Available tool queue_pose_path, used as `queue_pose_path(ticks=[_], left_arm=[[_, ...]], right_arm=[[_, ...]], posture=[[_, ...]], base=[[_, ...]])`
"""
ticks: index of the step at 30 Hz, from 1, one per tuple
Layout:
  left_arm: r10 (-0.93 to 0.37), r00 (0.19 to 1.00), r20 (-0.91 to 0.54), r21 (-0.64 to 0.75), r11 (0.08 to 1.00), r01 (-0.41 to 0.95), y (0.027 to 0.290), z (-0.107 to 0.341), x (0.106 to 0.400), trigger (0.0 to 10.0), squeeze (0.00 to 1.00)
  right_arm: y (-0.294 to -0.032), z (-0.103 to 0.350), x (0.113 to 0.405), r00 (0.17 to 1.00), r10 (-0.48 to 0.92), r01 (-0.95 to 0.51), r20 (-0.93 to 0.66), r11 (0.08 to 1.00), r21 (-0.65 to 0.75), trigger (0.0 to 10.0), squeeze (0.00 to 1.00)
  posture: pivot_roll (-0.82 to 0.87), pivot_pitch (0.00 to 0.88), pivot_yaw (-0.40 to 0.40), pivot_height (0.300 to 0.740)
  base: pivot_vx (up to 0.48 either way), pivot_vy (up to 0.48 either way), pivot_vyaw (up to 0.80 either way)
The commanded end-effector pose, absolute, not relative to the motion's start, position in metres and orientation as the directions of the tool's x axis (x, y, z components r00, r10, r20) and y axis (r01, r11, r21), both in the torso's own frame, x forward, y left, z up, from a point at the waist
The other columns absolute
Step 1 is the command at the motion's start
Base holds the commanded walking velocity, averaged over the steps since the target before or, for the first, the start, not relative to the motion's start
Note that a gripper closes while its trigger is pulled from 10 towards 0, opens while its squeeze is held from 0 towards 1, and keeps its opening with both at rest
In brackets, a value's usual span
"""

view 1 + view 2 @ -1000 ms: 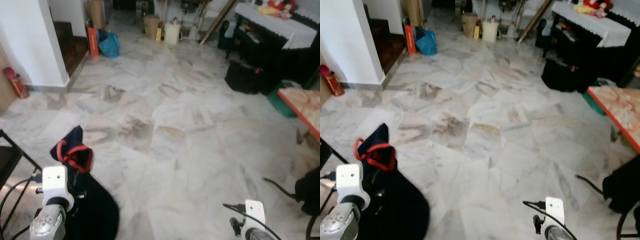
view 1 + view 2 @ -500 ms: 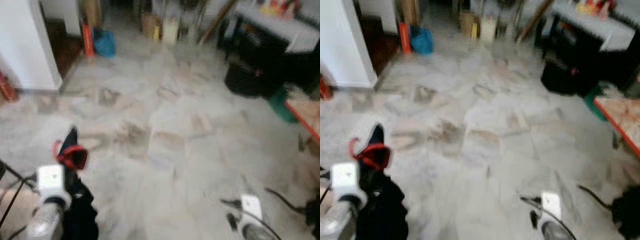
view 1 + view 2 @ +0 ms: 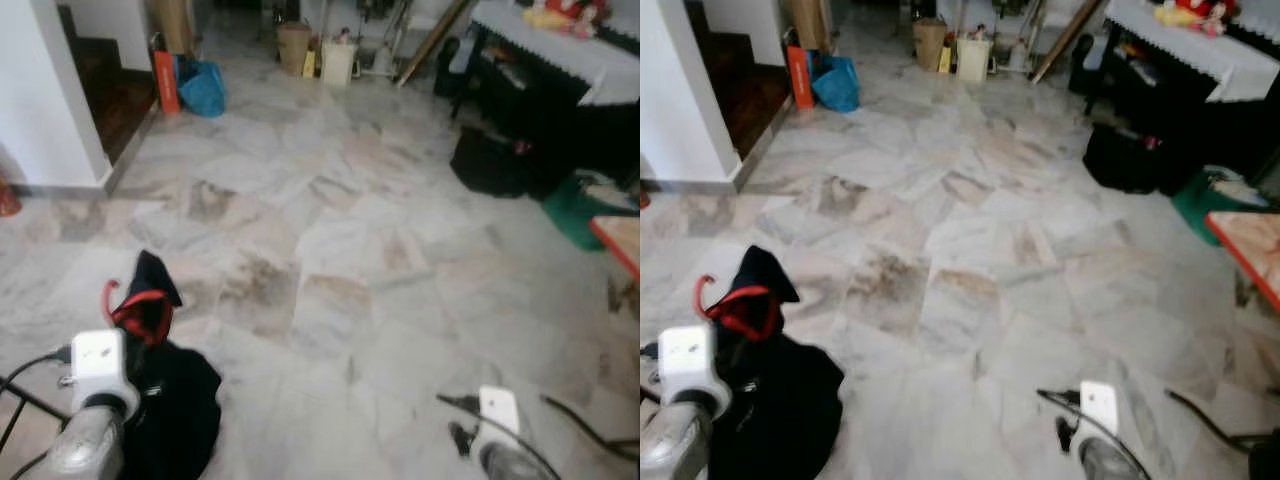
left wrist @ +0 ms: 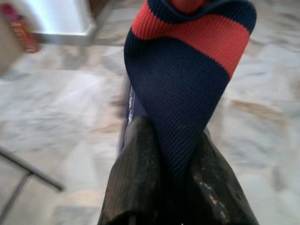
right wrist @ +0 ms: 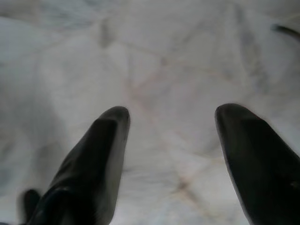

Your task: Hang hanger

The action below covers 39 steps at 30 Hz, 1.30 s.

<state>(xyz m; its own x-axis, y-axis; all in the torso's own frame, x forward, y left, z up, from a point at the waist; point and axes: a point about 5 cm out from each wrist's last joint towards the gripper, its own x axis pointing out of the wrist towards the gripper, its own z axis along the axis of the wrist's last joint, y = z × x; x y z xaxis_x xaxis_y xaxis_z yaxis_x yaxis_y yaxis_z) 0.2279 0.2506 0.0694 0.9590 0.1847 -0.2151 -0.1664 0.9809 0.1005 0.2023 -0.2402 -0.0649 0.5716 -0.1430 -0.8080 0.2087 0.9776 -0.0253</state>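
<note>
Two grippers w/ us: left gripper [image 4: 176, 187] has its fingers pinched on a navy knit garment [image 3: 165, 400] w/ red-trimmed collar, carried low at approx 8 o'clock in the head view; right gripper [image 5: 171, 154] hangs idle at 5 o'clock, fingers spread over bare marble floor [image 3: 340, 250]. We judge we're in transit, no rail visible yet. To do it well: keep the pinch firm, hold the load high so the dark cloth doesn't drag, walk steady, scan for the rail. A red hook [image 3: 702, 295] curls beside the collar, prob. the hanger; the rest is hidden under the fabric.
</note>
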Motion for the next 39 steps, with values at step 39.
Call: queue_pose_path(ticks=[39], left_arm=[[0.172, 0.968, -0.184, 0.123, 0.981, -0.151, 0.2527, 0.0773, 0.2292, 10.0, 0.00]], right_arm=[[-0.2413, -0.0610, 0.2086, 0.585, -0.145, 0.207, -0.798, 0.978, -0.026, 10.0, 0.00]], posture=[[0.11, 0.000, -0.109, 0.716]], base=[[0.365, 0.000, 0.00]])
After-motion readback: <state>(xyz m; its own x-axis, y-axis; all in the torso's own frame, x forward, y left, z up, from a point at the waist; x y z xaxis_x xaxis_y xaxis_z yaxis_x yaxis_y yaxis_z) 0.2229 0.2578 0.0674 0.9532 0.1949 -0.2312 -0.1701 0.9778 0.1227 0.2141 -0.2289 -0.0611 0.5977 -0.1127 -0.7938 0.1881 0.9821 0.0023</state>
